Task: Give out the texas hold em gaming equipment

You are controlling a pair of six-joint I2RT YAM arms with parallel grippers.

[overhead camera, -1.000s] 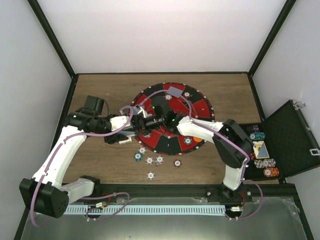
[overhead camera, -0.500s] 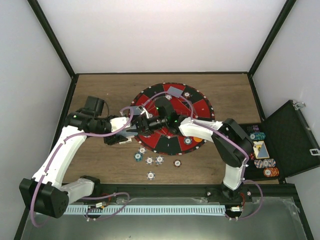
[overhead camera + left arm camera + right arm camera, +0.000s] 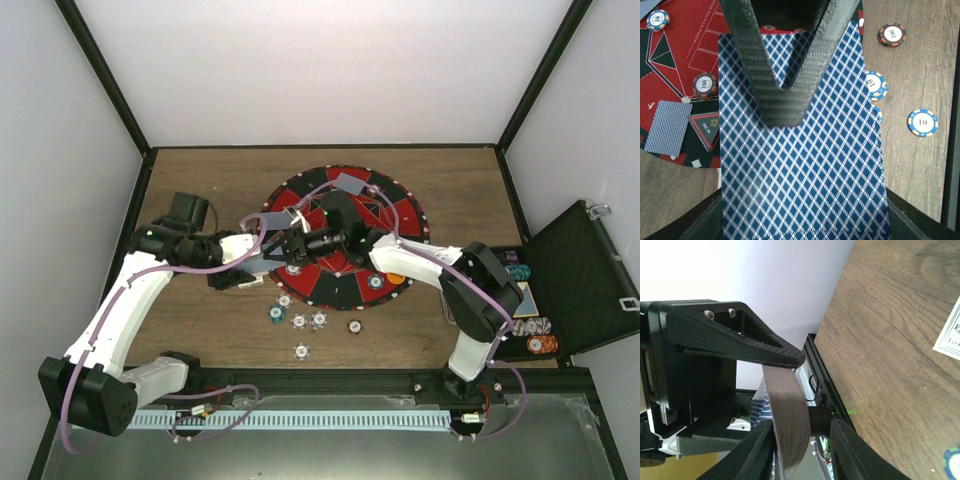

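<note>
Plain white walls (image 3: 320,70) close in a brown wooden table (image 3: 455,180), black frame bars (image 3: 103,75) running up the corners, light even.

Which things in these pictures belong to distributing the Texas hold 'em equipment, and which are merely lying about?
Belong to the job: deck of cards, dealt card, poker chips on the table, chips in the case, round mat, black case.
Lying about: nothing.

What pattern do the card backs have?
Cards: blue diamond lattice on white, best seen in left wrist view.
</note>
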